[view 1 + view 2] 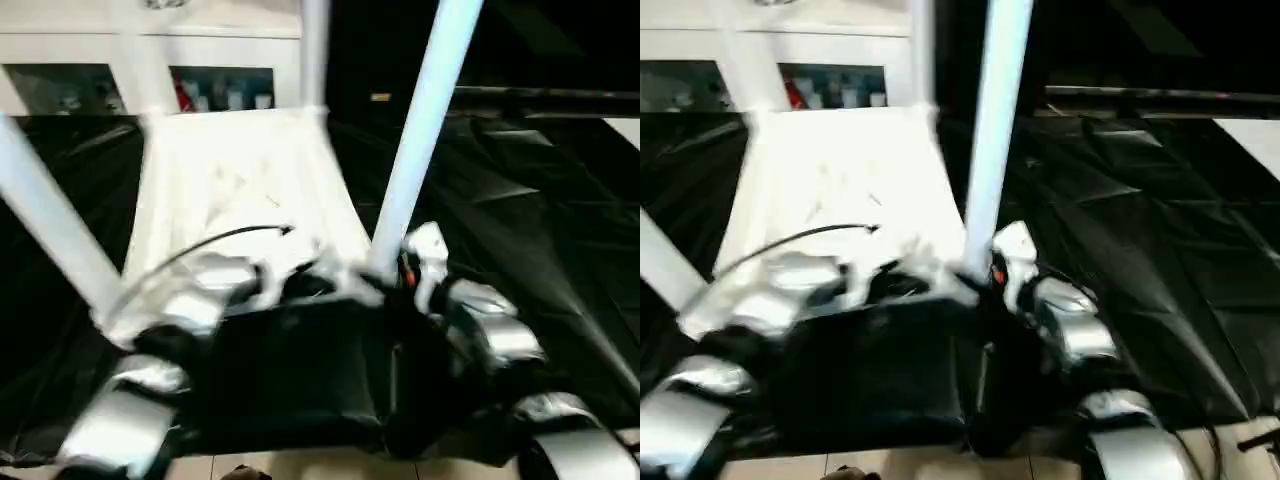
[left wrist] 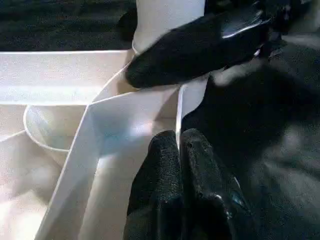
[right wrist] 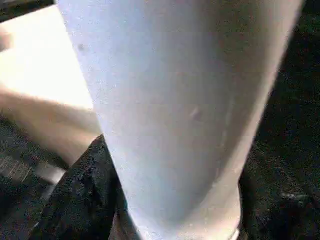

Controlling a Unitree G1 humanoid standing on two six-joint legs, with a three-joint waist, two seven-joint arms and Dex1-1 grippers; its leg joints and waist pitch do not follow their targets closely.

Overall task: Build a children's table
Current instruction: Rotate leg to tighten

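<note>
Nearest you, your left gripper [image 2: 179,142] is pinching the thin rim of the upturned top [image 1: 240,170] between its closed fingers, just beside the leg [image 1: 425,130]. Your right gripper [image 1: 395,272] is clasping that leg at its foot, where it enters the top, with one finger lying flat across it. The leg is leaning a little away from the upright as it rises from this corner, so I judge that it is not seating fully. If you are pushing or twisting while it is tilting like that, it is likely to jam crooked or spring out. The grip is sitting very low on the leg, giving you little leverage. A hard turn could see the smooth plastic slipping through the fingers. The closed left fingers are pinching a thin rim, and if they are sliding off it the top is losing its anchor and skating on the black sheet [image 1: 520,200] lying around the leg. To the left of the leg another leg [image 1: 50,230] is standing at the other near corner. Beyond the leg, two more [image 1: 315,50] are rising at the far corners. A jolt at this corner is risking shaking those loose too, since you cannot tell from here how firmly they are holding.
</note>
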